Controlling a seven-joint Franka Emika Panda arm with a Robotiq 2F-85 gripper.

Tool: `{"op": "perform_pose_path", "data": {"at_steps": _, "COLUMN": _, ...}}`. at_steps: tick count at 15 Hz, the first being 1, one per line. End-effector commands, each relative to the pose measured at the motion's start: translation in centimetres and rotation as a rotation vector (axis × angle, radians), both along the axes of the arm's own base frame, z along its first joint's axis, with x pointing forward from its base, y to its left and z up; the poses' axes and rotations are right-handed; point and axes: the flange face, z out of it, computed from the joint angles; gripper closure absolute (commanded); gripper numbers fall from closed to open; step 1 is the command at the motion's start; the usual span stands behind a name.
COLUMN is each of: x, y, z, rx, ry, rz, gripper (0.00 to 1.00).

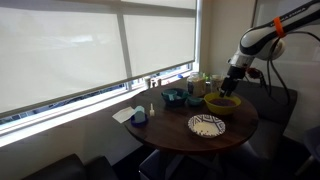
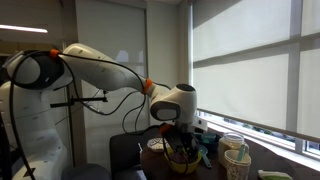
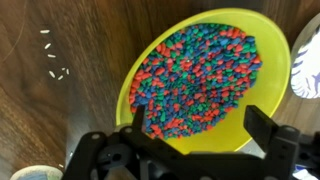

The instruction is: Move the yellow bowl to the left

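My gripper, two dark blocky fingers spread wide apart, hovers just above the yellow bowl with nothing between them. The bowl is round and wide with a smooth, bright yellow rim. It is filled with small pebble-like pieces in red, blue and green. It sits on a round table of dark, streaky wood grain. In an exterior view the bowl stands near the table's far edge, close to a flat white patterned plate.
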Motion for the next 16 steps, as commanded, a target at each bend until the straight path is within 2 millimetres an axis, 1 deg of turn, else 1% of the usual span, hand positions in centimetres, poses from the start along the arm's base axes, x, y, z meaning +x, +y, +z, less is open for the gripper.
{"op": "perform_pose_path", "data": {"at_steps": 1, "x": 0.2, "y": -0.5, "z": -0.5, "rx": 0.002, "ry": 0.008, "rz": -0.006, "gripper": 0.00}}
{"op": "perform_pose_path", "data": {"at_steps": 2, "x": 0.2, "y": -0.6, "z": -0.8, "rx": 0.001, "ry": 0.013, "rz": -0.007, "gripper": 0.00}}
{"op": "perform_pose_path", "data": {"at_steps": 4, "x": 0.3, "y": -0.2, "z": -0.5, "rx": 0.000, "ry": 0.008, "rz": 0.000, "gripper": 0.00}}
{"op": "perform_pose_path", "data": {"at_steps": 5, "x": -0.2, "y": -0.5, "z": 0.1, "rx": 0.012, "ry": -0.009, "rz": -0.003, "gripper": 0.00}}
{"op": "perform_pose_path", "data": {"at_steps": 7, "x": -1.1, "y": -1.2, "z": 1.2, "rx": 0.015, "ry": -0.038, "rz": -0.015, "gripper": 0.00}}
{"op": "perform_pose_path", "data": {"at_steps": 10, "x": -2.7, "y": -3.0, "z": 2.1, "rx": 0.027, "ry": -0.072, "rz": -0.045, "gripper": 0.00}}
{"op": "perform_pose_path", "data": {"at_steps": 12, "x": -3.5, "y": -3.8, "z": 2.8, "rx": 0.034, "ry": -0.099, "rz": -0.059, "gripper": 0.00}}
{"op": "perform_pose_path", "data": {"at_steps": 14, "x": -3.9, "y": -4.5, "z": 2.8, "rx": 0.044, "ry": -0.107, "rz": -0.069, "gripper": 0.00}}
{"op": "perform_pose_path", "data": {"at_steps": 16, "x": -3.3, "y": -4.5, "z": 1.9, "rx": 0.071, "ry": -0.111, "rz": -0.054, "gripper": 0.00}}
